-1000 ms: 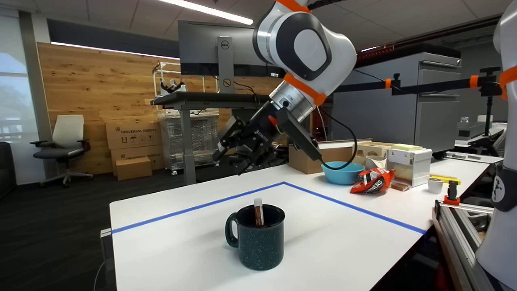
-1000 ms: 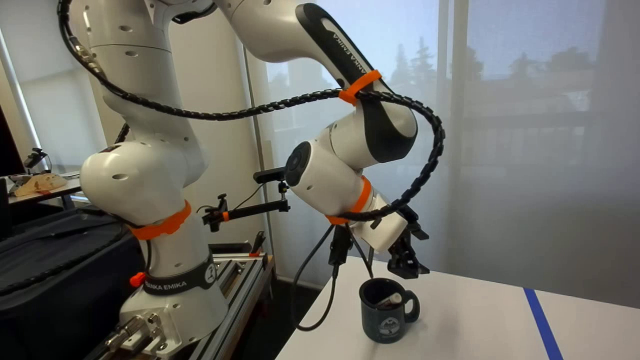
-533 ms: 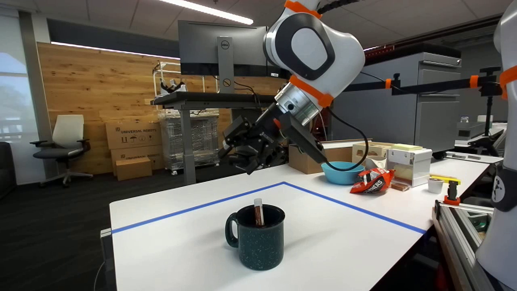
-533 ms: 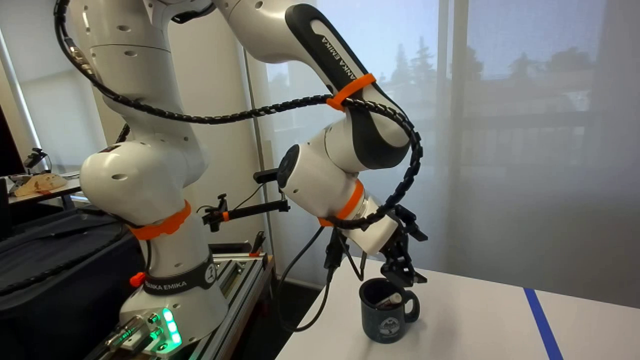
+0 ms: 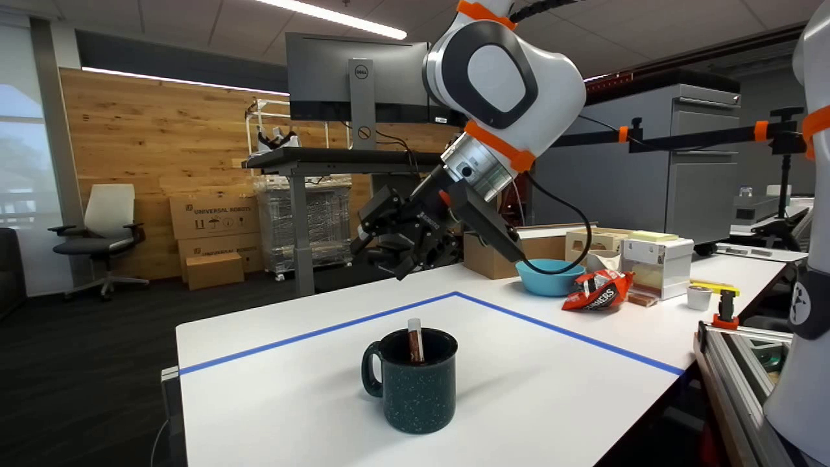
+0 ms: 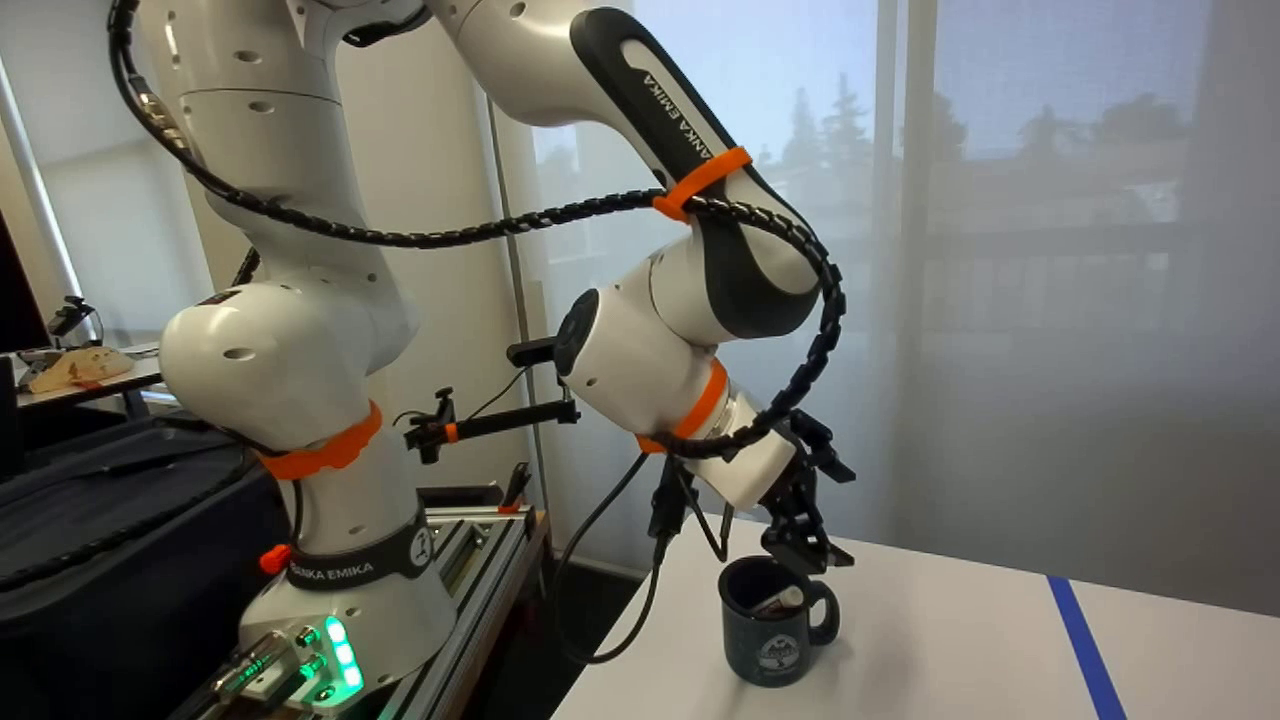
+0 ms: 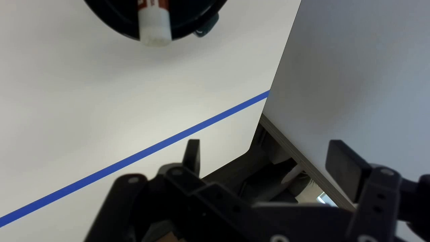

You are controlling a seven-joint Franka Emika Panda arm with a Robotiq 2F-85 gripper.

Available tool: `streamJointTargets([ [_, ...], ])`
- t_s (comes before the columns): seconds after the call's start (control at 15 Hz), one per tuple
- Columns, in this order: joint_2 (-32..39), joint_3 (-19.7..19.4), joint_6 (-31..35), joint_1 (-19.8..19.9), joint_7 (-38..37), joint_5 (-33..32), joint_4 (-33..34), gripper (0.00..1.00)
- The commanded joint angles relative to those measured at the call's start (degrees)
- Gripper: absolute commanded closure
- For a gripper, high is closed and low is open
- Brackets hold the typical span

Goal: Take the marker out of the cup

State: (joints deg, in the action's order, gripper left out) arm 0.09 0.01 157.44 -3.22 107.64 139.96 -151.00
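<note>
- Our black gripper is nearest in the wrist view, its two fingers spread well apart; it hangs slanted, higher than the cup and apart from it.
- Next we see that cup, dark teal and speckled, with a side handle, upright on a white table.
- Inside it leans the marker, its white end rising past the rim and its reddish-brown part lower down.
- Beyond, blue tape runs in straight lines across the table.
- Farther back, in an exterior view, we find a light blue bowl beside a crumpled red bag.
- Farthest off, a grey monitor stands before a wood-panelled wall.
</note>
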Motion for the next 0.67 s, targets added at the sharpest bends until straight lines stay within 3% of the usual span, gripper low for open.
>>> streamJointTargets([
  [0.0, 0.0, 0.0, 0.0, 0.0, 0.0, 0.0, 0.0, 0.04],
  [0.27, -0.79, -0.09, 0.58, 0.09, 0.34, 0.41, -0.81, 0.0],
  [0.6, -3.54, -0.69, 3.41, 0.37, 5.94, 5.24, -2.18, 0.0],
])
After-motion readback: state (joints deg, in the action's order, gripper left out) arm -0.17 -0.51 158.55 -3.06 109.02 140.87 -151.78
